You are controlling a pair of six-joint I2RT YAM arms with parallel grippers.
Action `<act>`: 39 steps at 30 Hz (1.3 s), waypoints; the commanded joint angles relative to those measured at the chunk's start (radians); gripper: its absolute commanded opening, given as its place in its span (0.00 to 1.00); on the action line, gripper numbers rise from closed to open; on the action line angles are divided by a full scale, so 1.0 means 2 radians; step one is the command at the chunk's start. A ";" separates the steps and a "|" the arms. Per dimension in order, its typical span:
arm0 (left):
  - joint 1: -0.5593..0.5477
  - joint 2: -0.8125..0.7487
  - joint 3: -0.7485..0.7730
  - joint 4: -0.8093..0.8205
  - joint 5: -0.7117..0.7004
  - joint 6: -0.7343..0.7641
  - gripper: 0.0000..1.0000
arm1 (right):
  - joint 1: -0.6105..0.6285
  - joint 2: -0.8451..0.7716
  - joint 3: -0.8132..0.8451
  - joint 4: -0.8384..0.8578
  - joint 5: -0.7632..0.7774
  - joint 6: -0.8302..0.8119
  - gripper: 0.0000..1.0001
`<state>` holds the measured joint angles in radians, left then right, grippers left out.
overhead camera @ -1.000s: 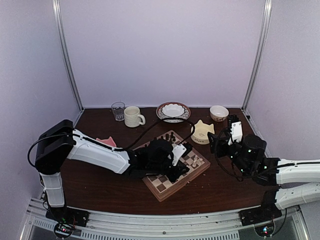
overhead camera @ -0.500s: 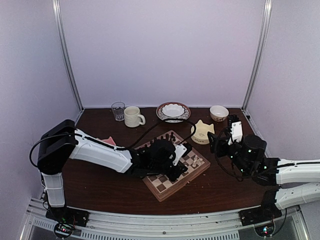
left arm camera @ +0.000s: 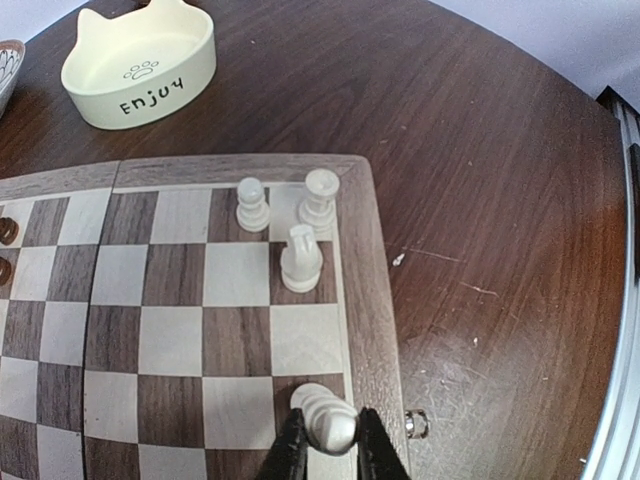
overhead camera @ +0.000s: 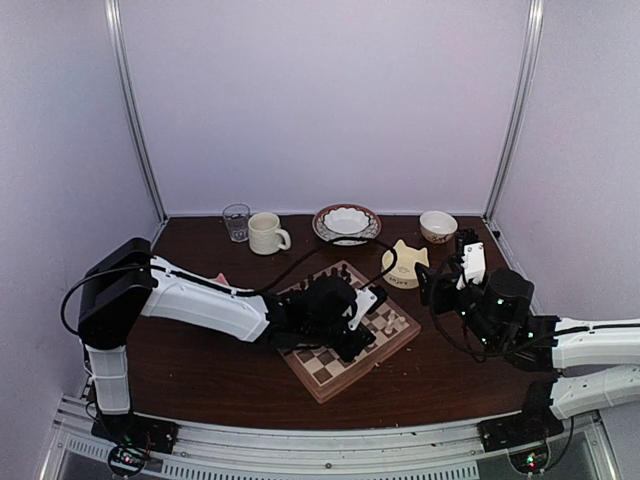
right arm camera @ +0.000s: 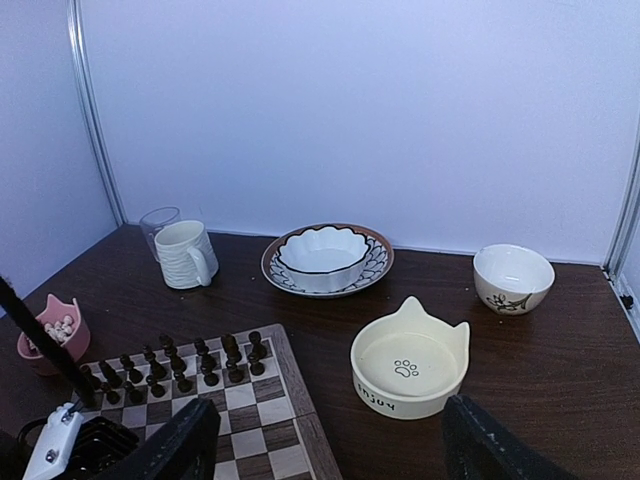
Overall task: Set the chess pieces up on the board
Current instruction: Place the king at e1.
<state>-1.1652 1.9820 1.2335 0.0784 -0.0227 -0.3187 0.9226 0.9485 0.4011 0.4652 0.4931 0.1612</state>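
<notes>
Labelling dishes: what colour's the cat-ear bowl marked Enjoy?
Cat-ear bowl is cream with black paw print and lettering; best in left wrist view.

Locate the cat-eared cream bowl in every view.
Top external: cat-eared bowl right of centre, beside the board's far edge.
Left wrist: bowl top left, beyond the board.
Right wrist: bowl lower centre-right, right of the board.
Shared landmark: the board.

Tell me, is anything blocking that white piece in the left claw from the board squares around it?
Nothing visible does. The left gripper is shut on a white chess piece at the board edge, bare squares around it. Three other white pieces stand toward the corner, with an empty square between.
</notes>
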 commanded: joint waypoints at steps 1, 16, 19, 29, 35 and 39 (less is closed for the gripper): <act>-0.001 0.006 0.015 -0.008 0.001 0.007 0.00 | -0.004 -0.002 -0.005 0.009 -0.001 -0.002 0.80; -0.002 0.009 0.024 -0.022 0.009 0.008 0.37 | -0.004 0.003 -0.003 0.008 -0.004 -0.003 0.80; -0.002 0.005 0.032 -0.036 -0.001 0.008 0.44 | -0.004 0.004 -0.002 0.008 -0.005 -0.003 0.80; -0.001 -0.121 -0.025 -0.062 -0.040 -0.003 0.66 | -0.005 -0.002 -0.002 0.003 -0.006 -0.003 0.80; 0.018 -0.204 -0.069 -0.147 -0.133 -0.025 0.64 | -0.005 0.003 0.014 -0.025 -0.006 0.010 0.85; 0.089 -0.258 -0.123 -0.169 -0.124 -0.065 0.63 | -0.006 0.001 0.038 -0.072 0.004 0.050 1.00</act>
<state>-1.1149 1.5314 1.0874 -0.1619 -0.2165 -0.3637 0.9176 0.9543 0.4183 0.4099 0.4911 0.1905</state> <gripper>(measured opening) 0.637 0.985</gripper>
